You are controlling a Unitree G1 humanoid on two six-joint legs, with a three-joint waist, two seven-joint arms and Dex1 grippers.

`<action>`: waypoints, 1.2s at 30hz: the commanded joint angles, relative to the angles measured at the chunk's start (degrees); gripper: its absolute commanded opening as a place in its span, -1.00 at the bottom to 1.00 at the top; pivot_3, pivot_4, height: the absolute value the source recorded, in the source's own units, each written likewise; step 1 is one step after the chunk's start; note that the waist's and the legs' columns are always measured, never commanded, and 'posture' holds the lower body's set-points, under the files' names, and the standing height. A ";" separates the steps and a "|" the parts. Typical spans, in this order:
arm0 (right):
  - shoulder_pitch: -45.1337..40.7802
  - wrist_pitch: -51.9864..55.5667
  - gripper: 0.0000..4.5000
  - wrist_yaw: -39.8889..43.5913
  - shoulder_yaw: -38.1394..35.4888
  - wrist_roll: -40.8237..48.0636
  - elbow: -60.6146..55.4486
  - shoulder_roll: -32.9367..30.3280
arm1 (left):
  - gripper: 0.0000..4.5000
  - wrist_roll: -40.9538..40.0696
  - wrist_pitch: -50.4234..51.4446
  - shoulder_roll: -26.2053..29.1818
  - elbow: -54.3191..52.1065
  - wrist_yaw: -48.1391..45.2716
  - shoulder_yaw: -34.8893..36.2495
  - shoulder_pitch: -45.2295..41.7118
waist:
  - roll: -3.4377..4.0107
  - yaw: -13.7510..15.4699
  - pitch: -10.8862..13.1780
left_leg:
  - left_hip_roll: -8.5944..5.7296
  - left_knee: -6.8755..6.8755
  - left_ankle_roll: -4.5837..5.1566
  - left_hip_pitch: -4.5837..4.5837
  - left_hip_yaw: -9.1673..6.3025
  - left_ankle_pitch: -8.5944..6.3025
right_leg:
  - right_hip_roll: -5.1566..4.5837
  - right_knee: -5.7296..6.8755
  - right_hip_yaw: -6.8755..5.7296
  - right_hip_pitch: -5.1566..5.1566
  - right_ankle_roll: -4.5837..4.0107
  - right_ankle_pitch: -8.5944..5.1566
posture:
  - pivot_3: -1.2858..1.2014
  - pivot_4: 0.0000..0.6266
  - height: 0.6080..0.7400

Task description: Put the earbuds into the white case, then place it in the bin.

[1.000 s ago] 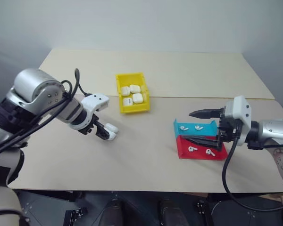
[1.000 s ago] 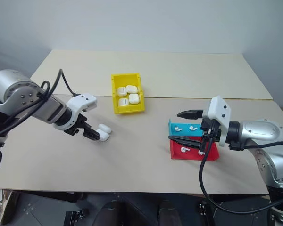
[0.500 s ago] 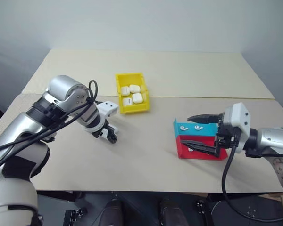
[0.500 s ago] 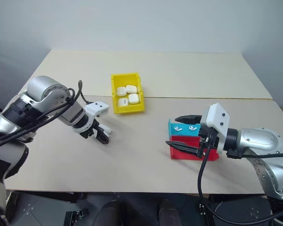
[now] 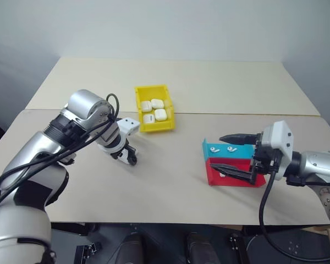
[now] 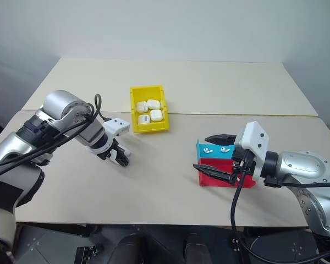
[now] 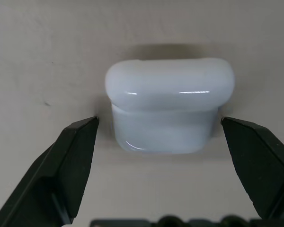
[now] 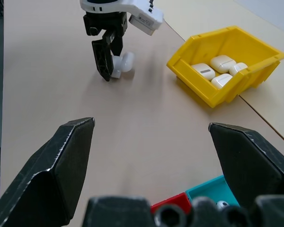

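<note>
The white case (image 7: 169, 104) rests on the table, with my left gripper (image 7: 159, 120) pointing down over it. Its black fingers (image 7: 78, 142) stand open on either side of the case and do not touch it. In the head views the same gripper (image 5: 129, 158) covers most of the case. My right gripper (image 5: 230, 152) hangs open above the teal and red tray (image 5: 239, 180). The earbuds (image 5: 231, 148) lie in that tray. The yellow bin (image 5: 157, 127) stands beyond the left gripper with several white cases inside.
A seam runs across the tabletop (image 5: 236, 114) right under the bin. Bare table lies between the left gripper and the tray, and along the front edge. In the right wrist view the bin (image 8: 213, 97) and the left gripper (image 8: 108, 66) stand ahead.
My left arm has swung in and its gripper has come down over the white case, which lay beside the fingers a second ago. The right gripper has hardly moved.
</note>
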 commanded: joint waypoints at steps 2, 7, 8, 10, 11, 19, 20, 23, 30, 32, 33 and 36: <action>-0.38 0.48 1.00 -0.32 -1.91 1.63 -1.73 -0.23 | 0.63 2.83 0.17 -0.62 -0.01 -0.01 3.07 0.85 | 0.00 0.01 0.00 | 0.00 0.00 0.00 0.00 0.00 0.00 | 0.00 0.00 0.00 0.00 0.00 0.00 | 0.03 -0.52 1.00; -0.81 0.32 1.00 -0.28 -1.63 1.81 -1.46 -0.28 | 0.23 3.42 0.17 -0.31 -0.48 -1.19 3.51 1.20 | 0.00 0.01 0.00 | 0.00 0.01 0.00 0.00 0.00 0.00 | 0.00 0.01 0.00 0.01 0.01 0.00 | 0.03 -0.52 1.00; -0.87 0.27 1.00 -0.26 -1.57 1.81 -1.43 -0.25 | 0.23 3.24 0.17 0.04 -0.84 -1.45 3.37 1.33 | 0.00 0.01 0.00 | 0.00 0.01 0.00 0.00 0.00 0.00 | 0.00 0.01 0.00 0.00 0.00 0.00 | 0.03 -0.52 1.00; -0.97 0.17 1.00 -0.30 -1.32 1.77 -1.40 -0.16 | 0.23 3.13 0.17 0.85 -1.00 -0.84 4.02 1.87 | 0.00 0.00 0.00 | 0.00 0.00 0.00 0.00 0.00 0.00 | 0.00 0.01 0.00 0.00 0.00 0.00 | 0.03 -0.52 1.00; -1.00 0.06 1.00 -0.28 -1.23 1.68 -1.30 -0.14 | 0.23 3.32 0.17 1.25 -1.33 -0.30 4.68 2.32 | 0.00 -0.01 0.00 | 0.00 0.00 0.00 0.00 0.00 0.00 | 0.00 0.00 0.00 0.00 0.00 0.00 | 0.03 -0.52 1.00; -1.98 -0.03 1.00 0.00 -0.79 1.80 -0.13 0.07 | 0.23 3.86 -1.84 14.71 -23.88 -7.16 24.93 15.12 | -0.01 -0.98 0.01 | 0.03 -0.01 -0.06 -0.02 0.00 0.03 | 0.00 0.05 0.00 -0.05 0.00 0.00 | 0.03 -0.52 1.00; -2.27 -0.06 1.00 0.16 -0.69 1.86 0.19 0.11 | 0.23 3.57 -5.25 16.25 -26.89 -9.22 29.07 18.19 | 0.00 -0.93 0.00 | 0.03 -0.01 -0.06 -0.02 0.00 0.03 | -0.01 0.03 0.00 -0.04 0.01 0.00 | 0.03 -0.52 1.00; -3.33 -0.28 1.00 0.75 -0.39 1.71 1.37 0.04 | 0.23 6.79 -21.02 18.59 -36.20 -15.03 40.19 30.14 | 0.01 -0.72 0.00 | 0.04 -0.02 -0.06 0.04 0.04 0.03 | -0.04 0.04 -0.02 0.01 0.01 0.00 | 0.03 -0.52 1.00; -8.49 1.04 1.00 3.75 -0.06 2.99 4.60 -1.42 | 0.23 5.10 -37.08 11.21 -37.24 -28.22 52.99 40.12 | -0.01 0.68 0.00 | 0.02 0.03 -0.10 0.09 0.06 0.06 | -0.07 0.05 -0.05 0.10 0.04 0.05 | 0.03 -0.52 1.00; -11.21 2.70 1.00 6.53 0.23 4.14 6.08 -3.17 | 0.23 7.31 -45.34 9.53 -36.75 -37.82 51.64 40.36 | -0.01 0.68 0.00 | 0.01 0.03 -0.10 0.10 0.08 0.06 | -0.07 0.04 -0.03 0.11 0.06 0.08 | 0.03 -0.52 1.00; -12.26 3.21 1.00 7.77 0.46 4.40 6.82 -3.99 | 0.23 8.47 -49.24 8.50 -36.66 -41.27 51.26 40.69 | 0.01 0.59 0.00 | 0.01 0.02 -0.10 0.09 0.08 0.06 | -0.06 0.03 -0.04 0.11 0.05 0.08 | 0.03 -0.52 1.00; -15.10 3.32 1.00 11.06 2.25 2.69 9.12 -6.81 | 0.23 10.59 -59.46 4.11 -34.96 -50.83 50.43 41.20 | 0.03 0.48 -0.02 | 0.02 0.00 -0.08 0.09 0.07 0.05 | -0.03 -0.01 -0.04 0.10 0.04 0.07 | 0.03 -0.52 1.00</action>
